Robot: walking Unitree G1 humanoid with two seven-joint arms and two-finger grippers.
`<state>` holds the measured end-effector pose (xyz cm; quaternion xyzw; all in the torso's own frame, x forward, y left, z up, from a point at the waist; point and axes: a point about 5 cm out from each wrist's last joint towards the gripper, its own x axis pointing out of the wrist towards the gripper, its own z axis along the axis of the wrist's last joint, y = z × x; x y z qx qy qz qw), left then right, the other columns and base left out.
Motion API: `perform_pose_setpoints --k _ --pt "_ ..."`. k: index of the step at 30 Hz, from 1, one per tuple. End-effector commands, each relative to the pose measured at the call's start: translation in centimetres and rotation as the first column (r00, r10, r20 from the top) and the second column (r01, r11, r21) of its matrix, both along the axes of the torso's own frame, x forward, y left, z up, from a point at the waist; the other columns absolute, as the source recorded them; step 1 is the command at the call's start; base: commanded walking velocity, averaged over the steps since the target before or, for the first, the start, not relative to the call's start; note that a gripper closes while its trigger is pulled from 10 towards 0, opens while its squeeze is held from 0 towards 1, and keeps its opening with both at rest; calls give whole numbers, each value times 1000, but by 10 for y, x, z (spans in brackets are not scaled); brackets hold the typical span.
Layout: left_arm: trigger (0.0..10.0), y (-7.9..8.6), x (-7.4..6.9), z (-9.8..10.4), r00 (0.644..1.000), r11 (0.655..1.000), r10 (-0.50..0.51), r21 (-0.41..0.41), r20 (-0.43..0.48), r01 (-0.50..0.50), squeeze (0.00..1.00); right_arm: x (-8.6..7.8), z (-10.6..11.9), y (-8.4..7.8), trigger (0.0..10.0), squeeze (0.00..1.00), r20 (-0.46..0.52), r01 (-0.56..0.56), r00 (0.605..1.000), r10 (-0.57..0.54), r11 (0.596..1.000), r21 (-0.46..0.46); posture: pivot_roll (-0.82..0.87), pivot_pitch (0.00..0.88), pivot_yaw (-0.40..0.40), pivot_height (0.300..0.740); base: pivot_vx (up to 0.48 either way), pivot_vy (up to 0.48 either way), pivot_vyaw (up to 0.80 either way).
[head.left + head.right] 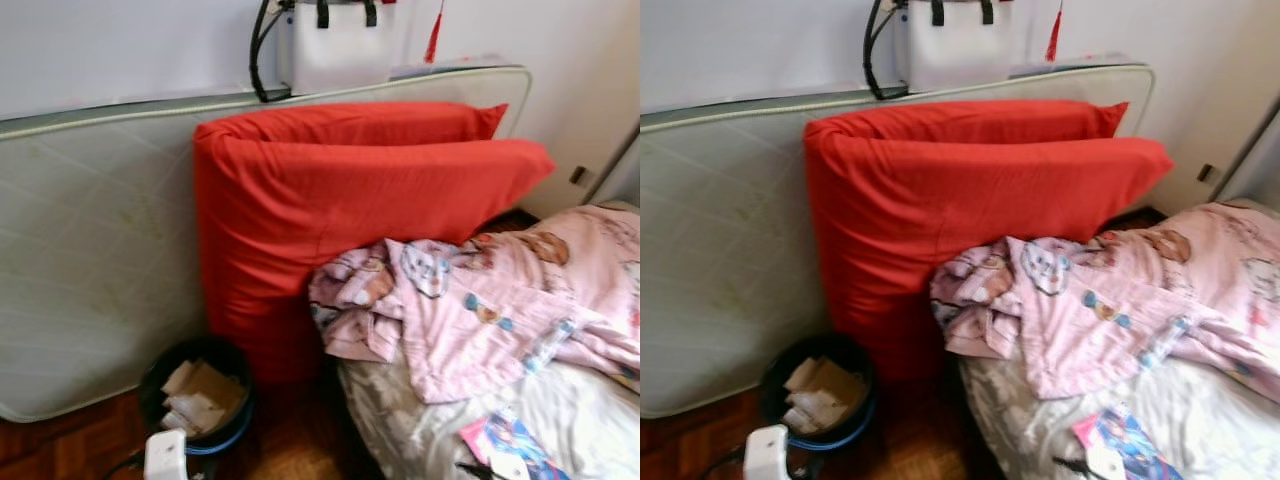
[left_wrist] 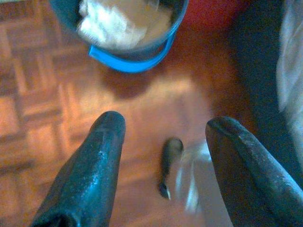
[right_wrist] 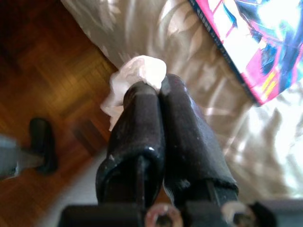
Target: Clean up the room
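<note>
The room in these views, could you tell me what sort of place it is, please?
Most likely a bedroom: a bed with a crumpled pink quilt, a spare mattress and a folded red pad leaning against the wall, and a waste bin on the parquet floor.

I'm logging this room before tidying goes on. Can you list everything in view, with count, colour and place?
mattress: one, pale grey-green, on edge against the wall
folded pad: one, red, leaning on the mattress
bag: one, white with black handles, atop the mattress
blanket: one, pink patterned, bunched on the bed
bed sheet: one, off-white
booklet: one, pink and blue, on the sheet
bin: one, dark with blue rim, holding paper, on the wooden floor
tissue: one, white
left gripper: open, above the floor
right gripper: shut on the tissue
</note>
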<state>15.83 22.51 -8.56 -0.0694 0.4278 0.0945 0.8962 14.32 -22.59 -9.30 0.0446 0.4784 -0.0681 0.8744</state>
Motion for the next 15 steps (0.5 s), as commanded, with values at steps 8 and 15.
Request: perform_pose_setpoints --k 8,15 --pt "10000 3 11 6 999 999 -23 24 25 23 0 4 0 5 10000 0 6 -14 1000 14 1000 12 100 0 -38 740 0 327 0" --pt "10000 3 13 7 999 999 -23 24 30 23 0 4 0 6 10000 0 8 -11 1000 11 1000 16 101 0 -36 740 0 327 0"
